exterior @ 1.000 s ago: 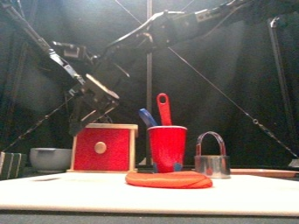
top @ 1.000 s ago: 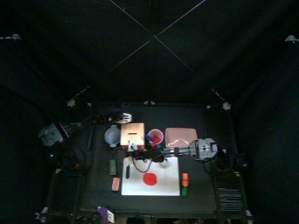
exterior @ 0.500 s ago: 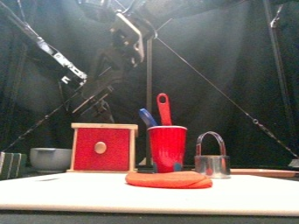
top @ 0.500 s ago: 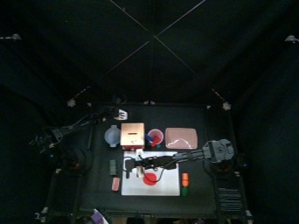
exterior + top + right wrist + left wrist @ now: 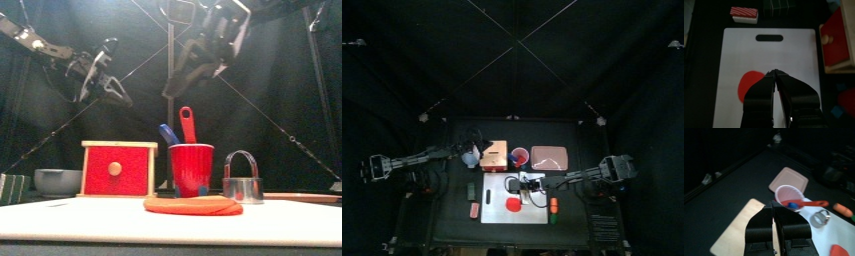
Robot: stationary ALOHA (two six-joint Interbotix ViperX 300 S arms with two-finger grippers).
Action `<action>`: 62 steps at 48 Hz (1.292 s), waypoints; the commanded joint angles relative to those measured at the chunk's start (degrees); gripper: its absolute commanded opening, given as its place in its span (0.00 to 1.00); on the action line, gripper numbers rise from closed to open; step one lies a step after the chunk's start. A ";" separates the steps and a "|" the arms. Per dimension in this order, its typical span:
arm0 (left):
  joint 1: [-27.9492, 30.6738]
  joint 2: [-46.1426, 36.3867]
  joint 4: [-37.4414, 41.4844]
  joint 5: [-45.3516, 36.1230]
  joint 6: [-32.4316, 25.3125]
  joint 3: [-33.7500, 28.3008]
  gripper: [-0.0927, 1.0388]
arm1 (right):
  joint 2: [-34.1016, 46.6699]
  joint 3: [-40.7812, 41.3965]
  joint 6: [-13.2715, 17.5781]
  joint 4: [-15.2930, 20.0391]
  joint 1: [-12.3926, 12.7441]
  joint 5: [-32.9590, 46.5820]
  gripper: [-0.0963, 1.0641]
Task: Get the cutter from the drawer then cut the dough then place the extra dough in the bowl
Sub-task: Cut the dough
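we see the left arm and the right arm as slim black jointed tubes; the left gripper has two glossy black jaws tapering to narrow tips; the right gripper looks alike, with a grey sheen.

The right gripper hides part of the dough — the wooden box runs off-frame.
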State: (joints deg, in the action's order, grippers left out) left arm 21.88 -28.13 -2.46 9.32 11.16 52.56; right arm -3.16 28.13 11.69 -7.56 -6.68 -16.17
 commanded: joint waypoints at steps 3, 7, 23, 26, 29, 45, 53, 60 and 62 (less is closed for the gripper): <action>-7.56 -5.54 2.99 7.21 -0.09 3.78 0.37 | -7.56 7.03 -0.26 4.66 -0.88 1.23 0.50; -10.81 -6.33 4.66 10.63 0.09 5.71 0.38 | -10.46 10.63 -0.18 6.50 -1.58 1.32 0.50; -18.37 0.79 5.19 15.12 -0.09 7.21 0.52 | -23.91 28.21 -0.26 15.12 -1.93 3.96 0.52; -19.16 2.90 5.10 15.91 0.00 6.86 0.58 | -25.49 31.20 -0.26 15.03 -1.32 6.06 0.53; -19.86 5.10 5.10 17.14 0.18 6.59 0.64 | -26.63 34.10 -0.26 14.94 0.00 8.53 0.55; -23.99 16.79 3.60 23.55 0.09 2.99 0.87 | -26.19 39.29 -0.70 9.76 6.24 19.34 0.72; -24.43 21.09 3.60 23.73 0.09 0.79 0.88 | -23.03 38.67 -0.53 6.42 7.91 22.15 0.74; -24.43 23.91 3.34 23.73 0.18 -0.62 0.88 | -19.95 37.71 -0.88 4.39 8.96 24.17 0.74; -24.43 24.52 3.16 23.73 0.09 -0.88 0.88 | -18.98 37.35 -0.88 3.69 9.32 24.79 0.74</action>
State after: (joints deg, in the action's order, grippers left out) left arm -2.46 -4.13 1.05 32.52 11.34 53.53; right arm -23.20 66.97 10.72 -2.90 1.93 7.03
